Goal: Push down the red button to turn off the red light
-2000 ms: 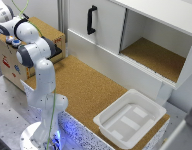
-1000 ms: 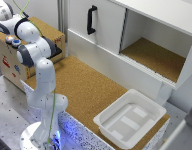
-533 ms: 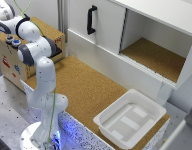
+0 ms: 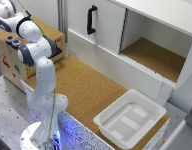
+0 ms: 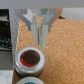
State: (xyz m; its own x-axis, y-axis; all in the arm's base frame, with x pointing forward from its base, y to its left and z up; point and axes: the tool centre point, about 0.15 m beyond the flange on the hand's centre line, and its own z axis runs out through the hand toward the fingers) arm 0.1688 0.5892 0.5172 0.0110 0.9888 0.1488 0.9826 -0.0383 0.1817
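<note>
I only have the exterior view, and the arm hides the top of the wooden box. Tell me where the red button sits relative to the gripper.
Observer: In the wrist view the red button is in plain sight, set in a silver ring. The gripper is apart from it and not touching it.
Operator: Report the fingers.
Observer: They look closed together, with nothing held between them.
Operator: Say what else is near that button.
Observer: A blue button sits right beside the red one, partly cut off by the picture's edge.
</note>
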